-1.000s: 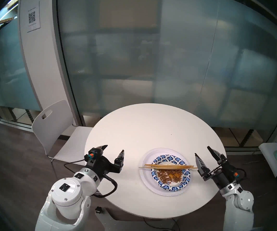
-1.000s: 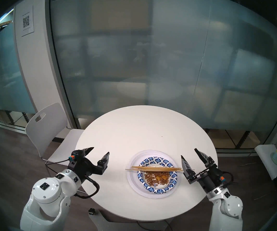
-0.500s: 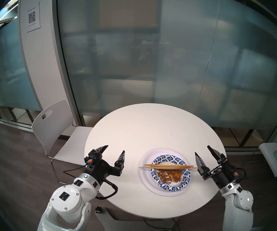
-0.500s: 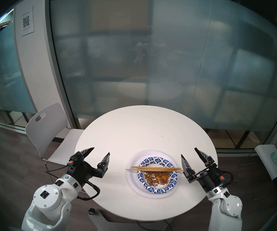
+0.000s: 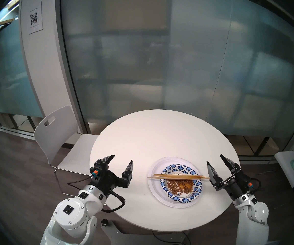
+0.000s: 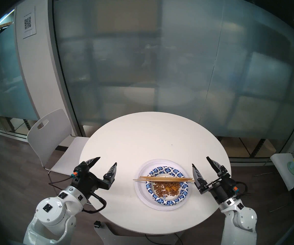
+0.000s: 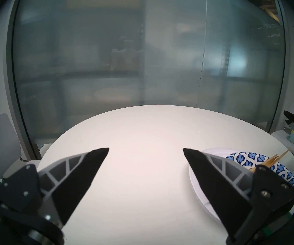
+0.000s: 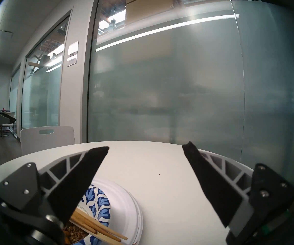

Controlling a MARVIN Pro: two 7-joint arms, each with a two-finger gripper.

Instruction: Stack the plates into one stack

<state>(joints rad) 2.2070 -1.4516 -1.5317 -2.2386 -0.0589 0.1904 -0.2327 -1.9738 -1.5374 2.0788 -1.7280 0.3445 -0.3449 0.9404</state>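
Table: round white table [image 5: 160, 133], bare but for one pile on its near right part.
Plates: large white plate [image 5: 154, 183] flat on the table, a blue-patterned paper plate [image 5: 181, 169] nested in it off-centre toward the right arm; whether more plates lie beneath cannot be told.
Chopsticks: wooden chopsticks [image 5: 178, 177] lie across the patterned rim, long axis running arm to arm, above brown food scraps [image 5: 179, 184].
Nearer arm: right gripper [image 5: 214, 159], just beside the pile's right edge; left gripper [image 5: 122, 158] well apart to its left.
Jaws: both spread wide, empty, touching nothing.
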